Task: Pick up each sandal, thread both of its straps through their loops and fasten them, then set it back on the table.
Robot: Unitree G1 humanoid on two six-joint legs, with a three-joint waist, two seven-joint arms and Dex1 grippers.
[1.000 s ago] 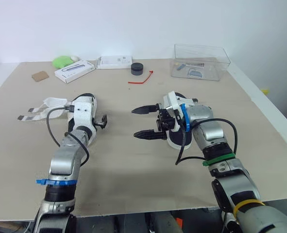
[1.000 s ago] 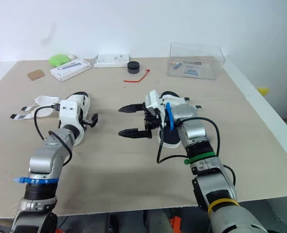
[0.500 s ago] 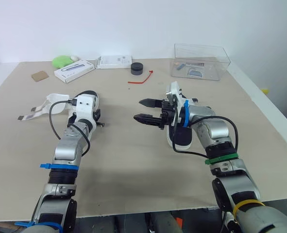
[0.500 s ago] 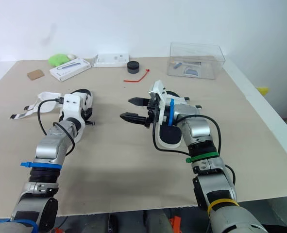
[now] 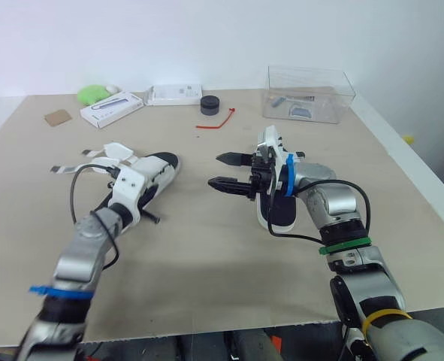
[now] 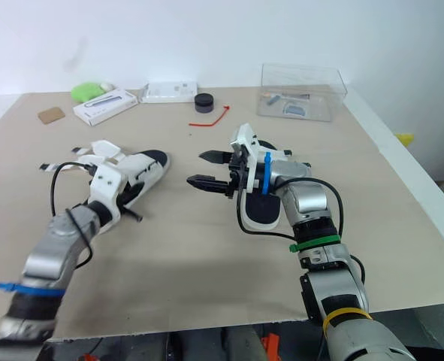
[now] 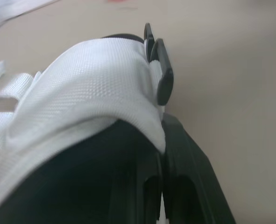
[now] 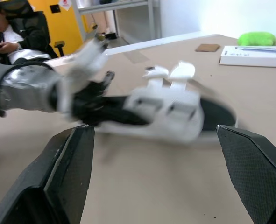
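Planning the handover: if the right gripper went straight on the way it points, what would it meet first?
Probably the white sandal held in the left gripper. It sits straight ahead of the open right gripper, though the depth is hard to judge.

The beige table (image 5: 206, 286) carries, along its far edge, a green lump (image 5: 92, 94) at 11 o'clock, two flat white boxes (image 5: 111, 110) (image 5: 173, 93), a small black round thing (image 5: 209, 104) at 12 o'clock and a clear plastic box (image 5: 309, 95) at 1 o'clock. A brown card piece (image 5: 57, 117) lies at 10 o'clock, and a red tie (image 5: 215, 122) lies just near the black thing. One sandal (image 5: 282, 214) with a dark insole lies flat toward 3 o'clock.
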